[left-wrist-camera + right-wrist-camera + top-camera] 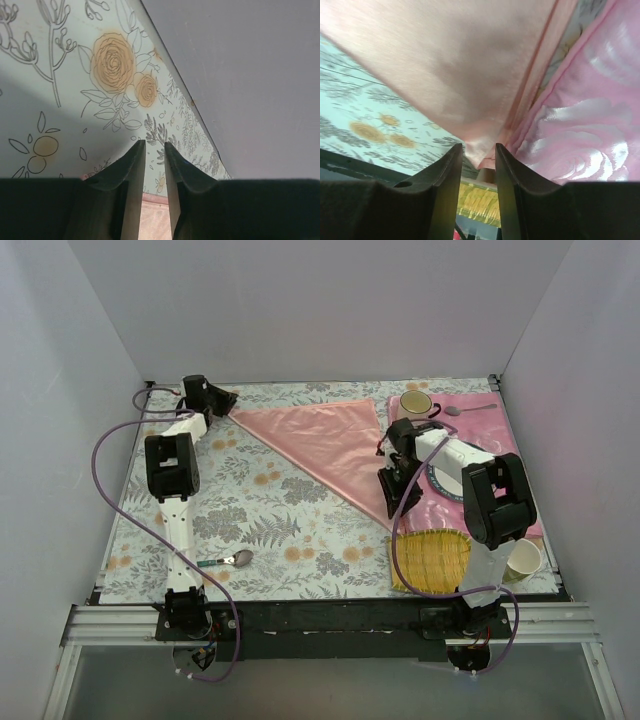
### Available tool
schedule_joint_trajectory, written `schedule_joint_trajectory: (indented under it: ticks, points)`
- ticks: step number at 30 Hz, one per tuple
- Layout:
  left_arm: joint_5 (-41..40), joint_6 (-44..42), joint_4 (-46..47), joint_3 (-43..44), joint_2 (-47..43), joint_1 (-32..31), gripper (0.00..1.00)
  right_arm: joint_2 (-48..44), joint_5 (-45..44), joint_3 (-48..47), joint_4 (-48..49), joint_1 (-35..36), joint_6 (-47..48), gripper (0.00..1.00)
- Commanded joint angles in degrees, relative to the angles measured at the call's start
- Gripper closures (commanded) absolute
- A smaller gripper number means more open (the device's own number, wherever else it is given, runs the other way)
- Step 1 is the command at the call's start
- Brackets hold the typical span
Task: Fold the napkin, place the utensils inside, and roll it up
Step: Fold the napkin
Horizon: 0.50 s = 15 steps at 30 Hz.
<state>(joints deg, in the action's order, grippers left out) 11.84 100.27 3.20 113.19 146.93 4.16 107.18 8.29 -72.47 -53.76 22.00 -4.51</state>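
Note:
The napkin (pixel 325 440) lies folded into a salmon-pink triangle on the flowered tablecloth, its long edge running from the far left down to the near right. My left gripper (pixel 222 398) sits at its far-left corner. In the left wrist view the left gripper (pixel 155 145) stands slightly open, and the napkin (pixel 150 217) lies flat between the fingers, unpinched. My right gripper (pixel 398 508) is at the near tip. In the right wrist view the right gripper (pixel 479 147) is open, and the napkin's (pixel 445 65) point lies loose between the fingertips. The teal-handled spoon (pixel 225 561) lies near the left arm's base.
A deeper pink placemat (pixel 470 425) on the right carries a mug (pixel 415 403), an all-silver spoon (pixel 470 408) and a plate (pixel 440 483) partly under the right arm. A yellow bamboo mat (pixel 430 560) and a paper cup (pixel 523 558) sit near right. Walls enclose the table.

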Motion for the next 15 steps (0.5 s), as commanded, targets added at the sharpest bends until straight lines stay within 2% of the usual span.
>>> schedule_joint_trajectory:
  ticks: [1, 4, 5, 6, 8, 11, 15]
  points:
    - [2.0, -5.0, -2.9, 2.9, -6.2, 0.6, 0.74, -2.4, 5.1, -6.5, -0.9, 0.1, -0.6, 0.58]
    - [-0.3, -7.0, -2.9, 1.3, -9.4, 0.8, 0.58, -1.5, 7.7, -6.7, 0.6, 0.1, -1.8, 0.58]
    - [-1.7, -8.7, -4.7, 0.9, -11.3, 0.8, 0.53, -1.4, 8.0, -7.1, 0.8, 0.1, -2.0, 0.58]
    - [-3.1, -9.5, -5.6, 0.3, -12.1, 0.8, 0.43, -1.4, 8.1, -7.2, 0.8, 0.1, -2.1, 0.57]
    - [-8.5, -10.5, -10.5, 0.5, -13.4, 0.8, 0.35, -1.2, 7.8, -8.0, 0.6, 0.1, -1.9, 0.57]
    - [-14.1, -9.7, -17.6, 0.5, -13.8, 0.8, 0.33, -1.2, 7.4, -9.7, 0.0, 0.1, -1.6, 0.57]
    - [-13.4, -8.4, -18.8, -3.4, -14.8, 0.2, 0.36, -1.3, 7.3, -10.4, 0.1, 0.0, -1.3, 0.56]
